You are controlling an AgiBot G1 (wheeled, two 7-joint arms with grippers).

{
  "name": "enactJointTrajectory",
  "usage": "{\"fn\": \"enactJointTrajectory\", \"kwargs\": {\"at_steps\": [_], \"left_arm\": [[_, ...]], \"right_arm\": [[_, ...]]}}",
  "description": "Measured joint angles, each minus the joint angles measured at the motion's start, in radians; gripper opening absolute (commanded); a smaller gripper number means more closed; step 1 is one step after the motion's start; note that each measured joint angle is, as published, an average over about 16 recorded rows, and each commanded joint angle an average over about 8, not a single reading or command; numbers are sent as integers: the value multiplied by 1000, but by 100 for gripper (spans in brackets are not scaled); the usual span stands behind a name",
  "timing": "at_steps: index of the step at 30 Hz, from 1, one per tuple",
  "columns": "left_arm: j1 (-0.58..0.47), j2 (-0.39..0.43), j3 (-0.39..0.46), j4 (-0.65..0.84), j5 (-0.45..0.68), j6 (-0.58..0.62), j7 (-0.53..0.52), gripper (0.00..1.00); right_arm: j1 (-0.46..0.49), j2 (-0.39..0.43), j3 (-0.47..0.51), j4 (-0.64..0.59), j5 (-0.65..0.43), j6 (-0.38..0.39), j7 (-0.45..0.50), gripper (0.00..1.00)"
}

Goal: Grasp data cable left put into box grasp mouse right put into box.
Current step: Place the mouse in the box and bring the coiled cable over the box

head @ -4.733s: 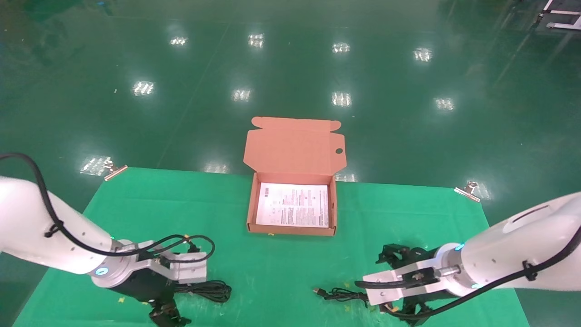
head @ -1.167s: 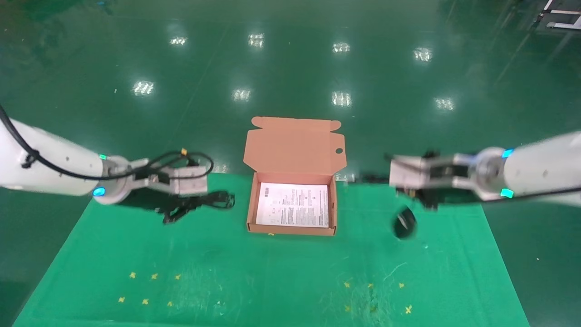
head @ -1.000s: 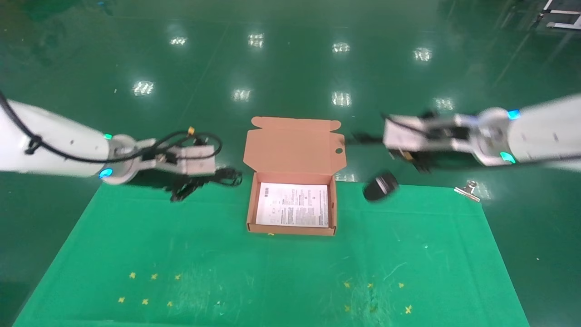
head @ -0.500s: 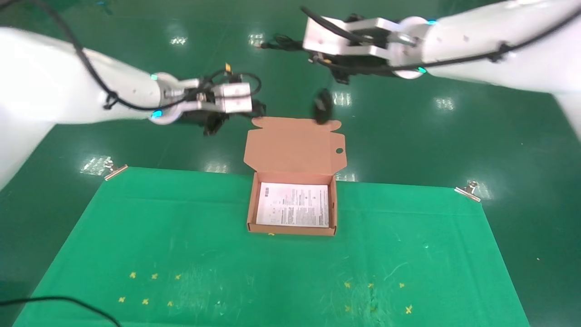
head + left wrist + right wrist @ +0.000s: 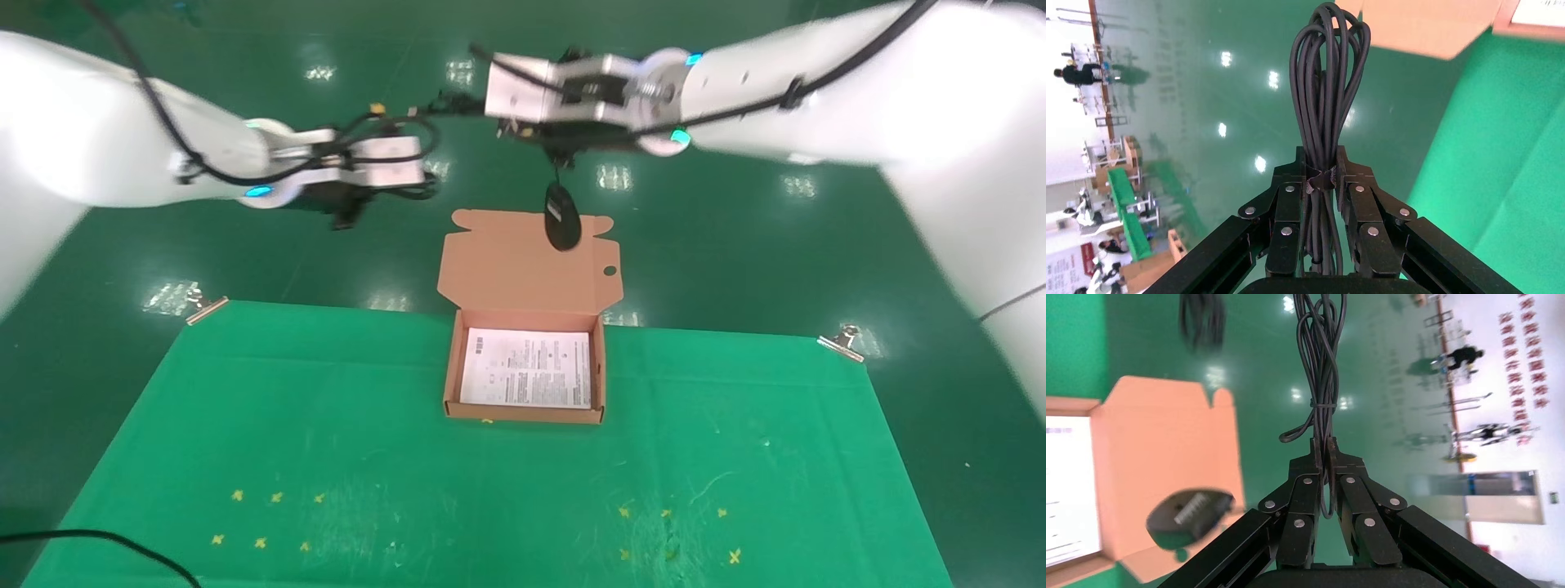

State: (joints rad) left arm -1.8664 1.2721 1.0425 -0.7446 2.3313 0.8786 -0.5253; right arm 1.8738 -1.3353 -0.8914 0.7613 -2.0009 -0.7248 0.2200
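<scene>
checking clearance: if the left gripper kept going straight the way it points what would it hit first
Probably nothing solid: the left gripper, shut on the cable, points past the box lid's edge toward the floor. Depth is unclear.

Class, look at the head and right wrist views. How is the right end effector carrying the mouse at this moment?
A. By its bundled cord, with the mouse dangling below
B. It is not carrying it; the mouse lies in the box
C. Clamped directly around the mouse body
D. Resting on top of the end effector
A: the right end effector is shut on the cord, and the mouse hangs free in front of the box lid.
</scene>
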Motion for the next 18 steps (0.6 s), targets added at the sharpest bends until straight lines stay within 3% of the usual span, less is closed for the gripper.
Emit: {"fn": "enactJointTrajectory", "kwargs": {"at_steps": [18], "left_arm": [[37, -142, 29, -219, 110, 158, -138, 0]], "right_arm": [[-96, -26, -125, -25, 86, 52, 16, 0]]}}
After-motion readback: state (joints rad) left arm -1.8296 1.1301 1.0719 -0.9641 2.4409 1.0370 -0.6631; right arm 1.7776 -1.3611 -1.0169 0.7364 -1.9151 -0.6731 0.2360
